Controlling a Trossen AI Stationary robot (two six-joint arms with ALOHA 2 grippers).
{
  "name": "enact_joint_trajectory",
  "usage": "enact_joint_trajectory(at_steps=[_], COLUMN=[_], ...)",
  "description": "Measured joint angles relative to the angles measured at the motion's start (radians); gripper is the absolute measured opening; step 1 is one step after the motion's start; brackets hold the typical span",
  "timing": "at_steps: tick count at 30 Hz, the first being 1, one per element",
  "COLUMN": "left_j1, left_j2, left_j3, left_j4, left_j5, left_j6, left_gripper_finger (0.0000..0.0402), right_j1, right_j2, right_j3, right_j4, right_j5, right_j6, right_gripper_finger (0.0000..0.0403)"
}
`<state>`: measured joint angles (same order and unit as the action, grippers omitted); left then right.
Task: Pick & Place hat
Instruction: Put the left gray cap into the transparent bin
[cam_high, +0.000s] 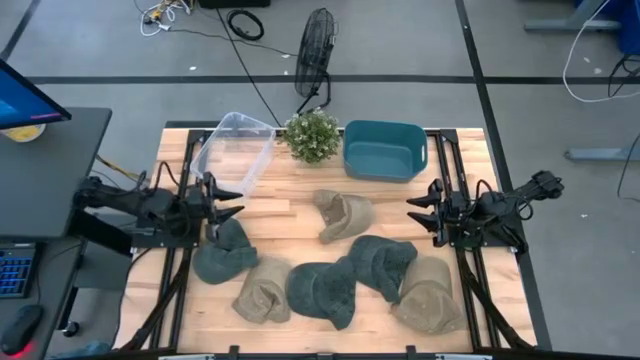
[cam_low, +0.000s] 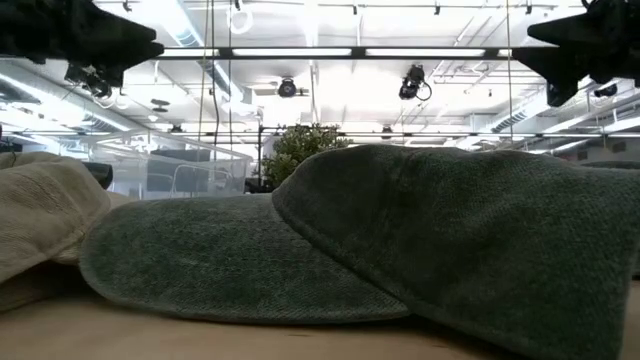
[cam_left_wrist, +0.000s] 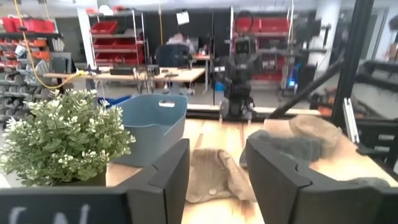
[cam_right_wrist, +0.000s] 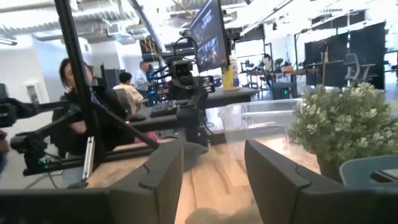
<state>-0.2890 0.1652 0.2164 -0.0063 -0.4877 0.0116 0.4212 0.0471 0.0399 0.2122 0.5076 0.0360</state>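
high view: three green hats (cam_high: 322, 292), three tan hats (cam_high: 343, 214).

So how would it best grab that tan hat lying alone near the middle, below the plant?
Probably from straight above, pinching the raised, folded crown of the tan hat rather than its flat edge. It lies apart from the other hats, so the jaws have room on both sides. Of the left gripper and the right gripper, both part open, the right looks closer.

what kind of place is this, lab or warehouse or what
Most likely a robotics lab or workshop in an open industrial space. Red parts bins on shelving line the back wall, people sit at a desk with a monitor, and the wooden table stands on a concrete floor with loose cables.
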Motion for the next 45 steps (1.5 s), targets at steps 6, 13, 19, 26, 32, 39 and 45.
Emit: enact_joint_trajectory(at_steps=[6,13,19,26,32,39,45], left_j1=[-0.001,-0.037,-0.113,-0.205,-0.262,-0.294,-0.294], left_j2=[0.187,0.390,0.533,0.649,0.732,0.840,0.930], left_j3=[0.152,0.335,0.386,0.386,0.386,0.386,0.386], left_j4=[-0.130,-0.372,-0.461,-0.560,-0.619,-0.707,-0.729], left_j5=[0.009,0.177,0.315,0.334,0.334,0.333,0.332], left_j6=[-0.025,-0.271,-0.523,-0.746,-0.892,-0.984,-1.023], left_gripper_finger=[0.0166,0.0166,0.0166,0.0165,0.0165,0.0165,0.0165], right_j1=[-0.027,-0.030,-0.030,-0.030,-0.030,-0.030,-0.030], right_j2=[0.112,0.337,0.520,0.637,0.675,0.679,0.679], right_j3=[0.083,0.186,0.229,0.229,0.229,0.229,0.229], right_j4=[-0.002,0.006,0.021,0.040,0.049,0.050,0.049], right_j5=[-0.018,-0.082,-0.082,-0.082,-0.081,-0.079,-0.079], right_j6=[0.007,0.034,0.034,0.051,0.080,0.079,0.079], right_gripper_finger=[0.0175,0.0175,0.0175,0.0175,0.0175,0.0175,0.0175])
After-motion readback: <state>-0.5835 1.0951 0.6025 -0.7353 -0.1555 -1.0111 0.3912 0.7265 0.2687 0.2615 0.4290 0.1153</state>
